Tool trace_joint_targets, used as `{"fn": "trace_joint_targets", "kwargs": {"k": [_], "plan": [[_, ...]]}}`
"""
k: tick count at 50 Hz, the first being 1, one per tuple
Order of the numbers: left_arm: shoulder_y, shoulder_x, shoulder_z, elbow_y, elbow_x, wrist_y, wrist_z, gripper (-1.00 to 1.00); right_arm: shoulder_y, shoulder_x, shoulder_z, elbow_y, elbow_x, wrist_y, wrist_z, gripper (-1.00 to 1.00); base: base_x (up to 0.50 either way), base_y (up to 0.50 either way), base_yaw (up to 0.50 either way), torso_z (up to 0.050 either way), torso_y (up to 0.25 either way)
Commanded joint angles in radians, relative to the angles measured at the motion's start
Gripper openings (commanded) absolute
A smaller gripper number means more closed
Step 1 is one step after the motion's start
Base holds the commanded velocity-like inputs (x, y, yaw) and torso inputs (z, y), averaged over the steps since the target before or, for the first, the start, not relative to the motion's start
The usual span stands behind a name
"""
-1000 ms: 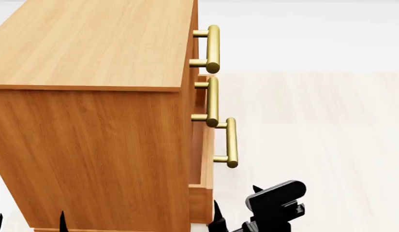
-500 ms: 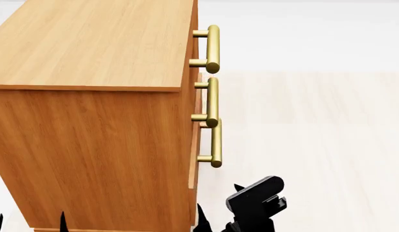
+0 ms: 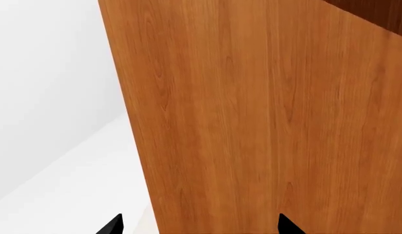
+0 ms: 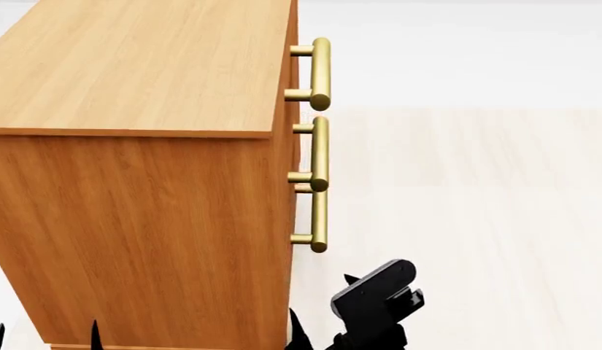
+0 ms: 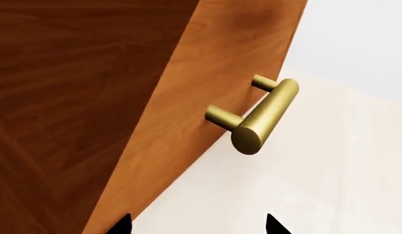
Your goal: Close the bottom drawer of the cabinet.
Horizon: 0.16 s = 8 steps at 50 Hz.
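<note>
In the head view the bottom drawer (image 4: 298,240) sits at about five o'clock from the middle of the cabinet (image 4: 145,219), and its front looks flush, or very nearly flush, with the fronts above it; its brass bar handle (image 4: 319,219) lines up under the middle handle (image 4: 320,153) and the top handle (image 4: 321,73). Judging by that, the closing is done or all but done, with at most a last small seating push left, though no gap can be made out from this angle. The right gripper (image 4: 320,321) hangs at about six o'clock from the drawer handle, just below it and apart from it, close beside the cabinet's front lower corner; its two dark fingertips stand spread and hold nothing. The right wrist view agrees: the drawer front (image 5: 207,107) and handle lie ahead of the fingertips (image 5: 274,225), with bare floor (image 5: 331,185) between the tips. The left gripper (image 4: 43,337) shows only as tips at the lower edge, at seven o'clock of the cabinet, spread apart and empty, facing the plain side panel (image 3: 266,122).
</note>
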Motion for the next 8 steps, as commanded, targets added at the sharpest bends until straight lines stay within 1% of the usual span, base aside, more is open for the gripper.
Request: {"fn": "trace_joint_targets", "kwargs": {"k": [1, 8], "plan": [[0.019, 0.013, -0.003, 0.003, -0.013, 0.062, 0.044, 1.0, 0.005, -0.03, -0.079, 0.0, -0.037, -0.029, -0.037, 1.0, 0.0, 0.0, 0.0, 0.0, 0.0], [0.021, 0.009, -0.003, 0.016, -0.016, 0.054, 0.04, 1.0, 0.006, -0.031, -0.083, 0.0, -0.035, -0.026, -0.031, 1.0, 0.0, 0.0, 0.0, 0.0, 0.0]]}}
